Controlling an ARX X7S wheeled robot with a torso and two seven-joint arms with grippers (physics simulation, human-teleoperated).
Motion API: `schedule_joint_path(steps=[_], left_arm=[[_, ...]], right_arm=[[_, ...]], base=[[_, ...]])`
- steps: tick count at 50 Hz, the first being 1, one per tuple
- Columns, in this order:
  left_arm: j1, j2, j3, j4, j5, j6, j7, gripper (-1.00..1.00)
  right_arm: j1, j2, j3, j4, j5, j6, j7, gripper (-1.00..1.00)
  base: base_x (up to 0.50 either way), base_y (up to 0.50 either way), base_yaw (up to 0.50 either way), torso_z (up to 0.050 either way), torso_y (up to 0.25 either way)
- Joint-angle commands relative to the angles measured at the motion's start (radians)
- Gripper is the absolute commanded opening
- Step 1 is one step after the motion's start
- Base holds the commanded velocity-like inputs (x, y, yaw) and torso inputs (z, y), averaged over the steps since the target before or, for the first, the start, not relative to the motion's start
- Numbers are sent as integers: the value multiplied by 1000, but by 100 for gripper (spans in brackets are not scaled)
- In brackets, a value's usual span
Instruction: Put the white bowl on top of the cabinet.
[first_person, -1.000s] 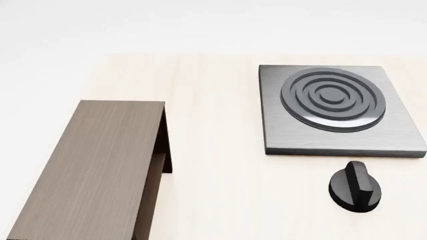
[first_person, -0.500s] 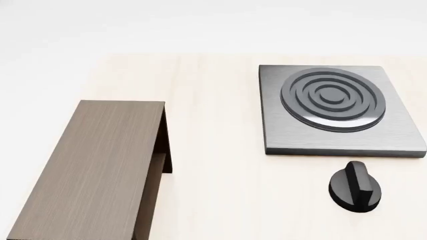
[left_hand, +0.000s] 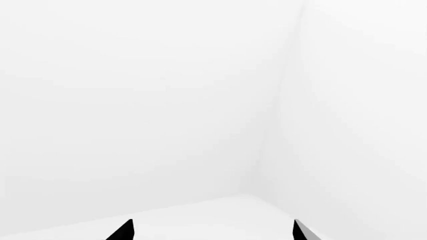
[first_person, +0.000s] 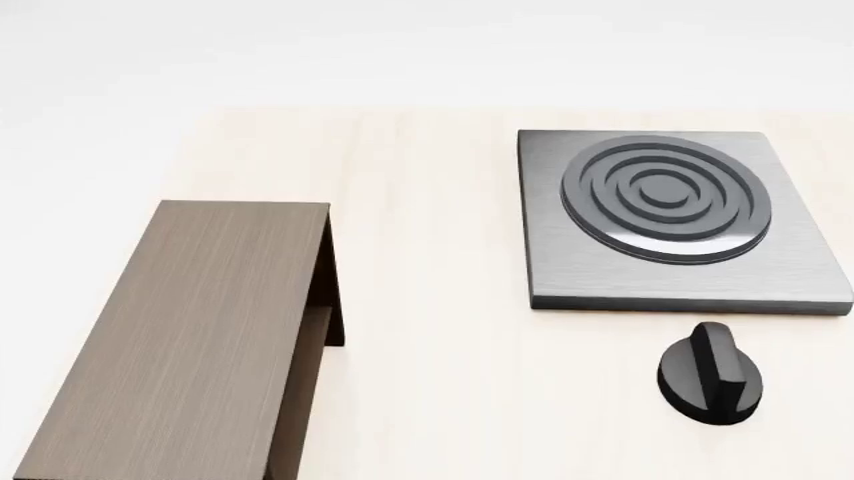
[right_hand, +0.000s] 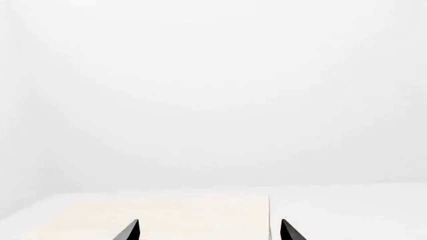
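Note:
The white bowl is out of view in every frame. The dark brown wood-grain cabinet (first_person: 187, 330) lies along the left of the pale table in the head view, its flat top bare and a shelf showing under its right edge. Neither gripper shows in the head view. In the left wrist view my left gripper (left_hand: 210, 231) shows only two dark fingertips set wide apart, with nothing between them, facing white walls. In the right wrist view my right gripper (right_hand: 209, 231) is likewise open and empty, over the pale table's far part.
A grey square stove plate (first_person: 681, 220) with raised rings sits at the right of the pale wooden table (first_person: 427, 330). A black round knob (first_person: 713, 373) lies in front of it. The table's far edge runs across the top of the head view.

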Motion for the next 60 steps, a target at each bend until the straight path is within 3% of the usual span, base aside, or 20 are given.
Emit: schedule_joint_path(steps=[1,19,42,60], left_arm=[[3,-3,3,1,-2,2,-4,100],[4,-8,10,-9,1,14,-8,100],[7,-14,15,-11,-2,16,-16,100],[11,-19,25,-8,4,20,-23,100]], right_arm=[[24,14,35,8,-23,105,35,100],[93,44,28,26,-4,391,14,100],[146,38,72,29,63,548,-54,100],[143,35,90,42,64,567,-56,100]], base=[[0,0,0,0,0],[0,0,0,0,0],[0,0,0,0,0],[0,0,0,0,0]])
